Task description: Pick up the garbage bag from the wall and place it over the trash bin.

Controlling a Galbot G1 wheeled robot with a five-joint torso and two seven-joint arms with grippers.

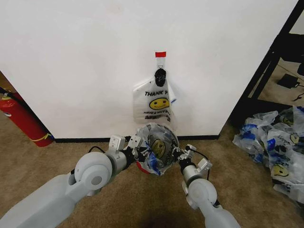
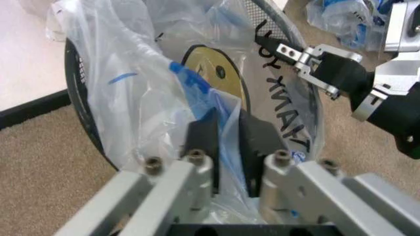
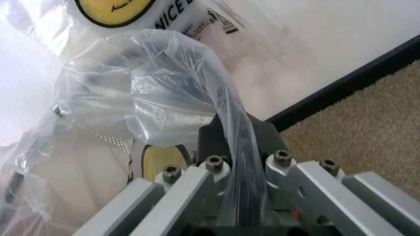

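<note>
The garbage bag (image 1: 156,148) draped across my trash bin (image 2: 77,101) hides nearly all of it. The bag on the wall hook (image 1: 160,76) has its print folded, reading "THANK Y". The fire extinguisher (image 1: 21,119) is cut off at the edge.

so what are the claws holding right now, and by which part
Both hold the garbage bag spread over the trash bin: the left claw pinches a fold of plastic at its blue-trimmed edge, the right claw a bunched strip of its rim.
</note>
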